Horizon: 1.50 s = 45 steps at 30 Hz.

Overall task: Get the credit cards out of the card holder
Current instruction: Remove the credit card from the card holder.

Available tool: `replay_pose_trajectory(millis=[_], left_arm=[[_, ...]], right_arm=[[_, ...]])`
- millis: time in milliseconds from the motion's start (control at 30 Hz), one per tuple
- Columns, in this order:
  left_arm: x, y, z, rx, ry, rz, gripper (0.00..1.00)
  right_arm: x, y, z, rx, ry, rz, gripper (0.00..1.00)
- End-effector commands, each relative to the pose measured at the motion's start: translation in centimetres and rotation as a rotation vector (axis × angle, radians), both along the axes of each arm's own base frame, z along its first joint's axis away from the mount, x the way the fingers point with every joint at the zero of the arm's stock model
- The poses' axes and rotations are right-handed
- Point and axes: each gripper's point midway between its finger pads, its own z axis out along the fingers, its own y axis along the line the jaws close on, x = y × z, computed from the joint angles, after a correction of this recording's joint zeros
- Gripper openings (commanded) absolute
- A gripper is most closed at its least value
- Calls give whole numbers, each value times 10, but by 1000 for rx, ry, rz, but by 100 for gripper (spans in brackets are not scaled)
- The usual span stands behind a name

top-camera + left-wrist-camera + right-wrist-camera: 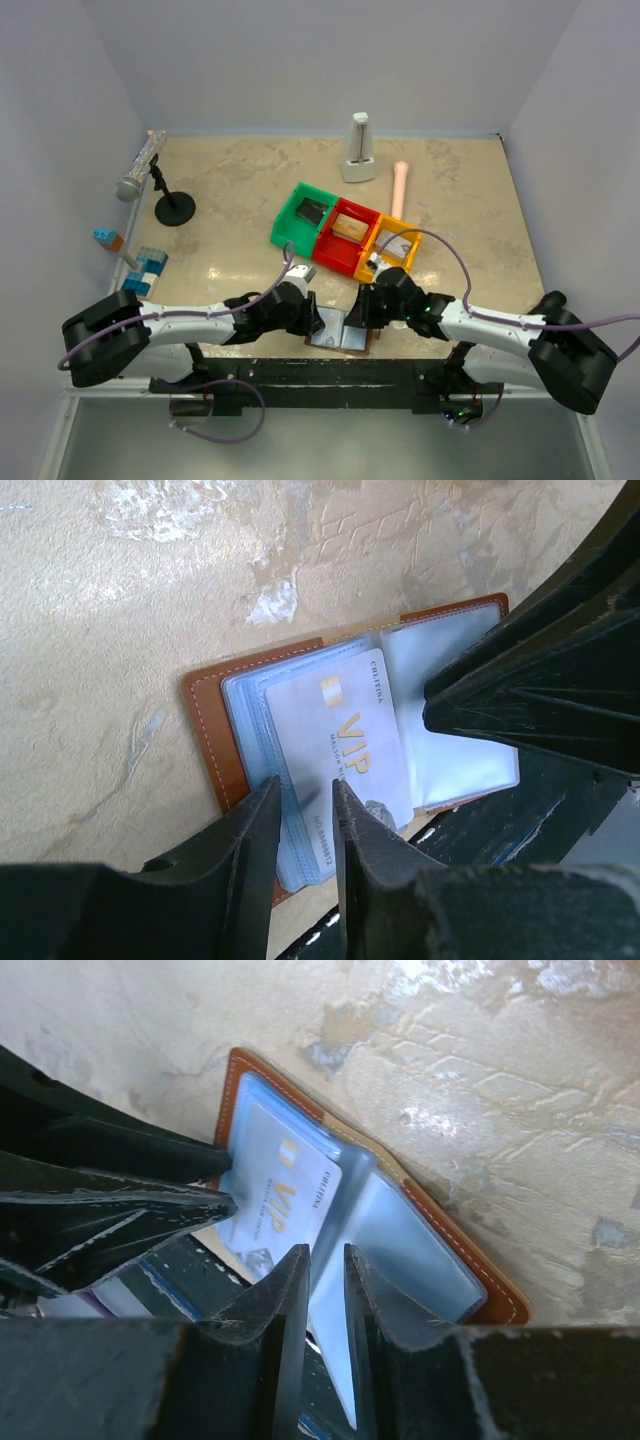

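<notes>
Two arms are meeting at the near edge of the desk (230, 180), where the card holder (340, 335) is lying open between them, its long axis running left to right. Coloured bins (290, 225) are sitting well beyond, blocking nothing. The left gripper (305, 785), nearer the VIP card (345, 745), is straddling the sleeve stack, and whether it is gripping cannot be told. The right gripper (327, 1250) is standing slightly parted around a clear sleeve.

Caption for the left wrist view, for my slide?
Left gripper straddles the clear sleeves beside the VIP card in the open card holder; right gripper opposite.
</notes>
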Motion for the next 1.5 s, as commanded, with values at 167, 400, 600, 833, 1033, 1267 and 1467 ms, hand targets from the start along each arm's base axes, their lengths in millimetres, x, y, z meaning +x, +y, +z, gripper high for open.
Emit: replay_pose_trajectory(millis=[167, 400, 600, 833, 1033, 1267, 1467], left_arm=[[3, 7, -8, 14, 3, 45, 30], [1, 12, -13, 17, 12, 53, 29], [0, 13, -15, 21, 18, 52, 29], [0, 12, -17, 26, 21, 53, 27], [-2, 12, -20, 30, 30, 48, 21], [-3, 13, -23, 38, 38, 45, 14], [-3, 15, -27, 49, 44, 54, 9]], right_arm=[[4, 15, 10, 60, 5, 19, 26], [1, 19, -2, 58, 49, 18, 26], [3, 21, 3, 84, 38, 11, 30], [4, 19, 3, 85, 34, 3, 36], [3, 20, -1, 96, 48, -3, 36], [4, 21, 1, 123, 45, -8, 34], [4, 17, 0, 147, 51, -23, 34]])
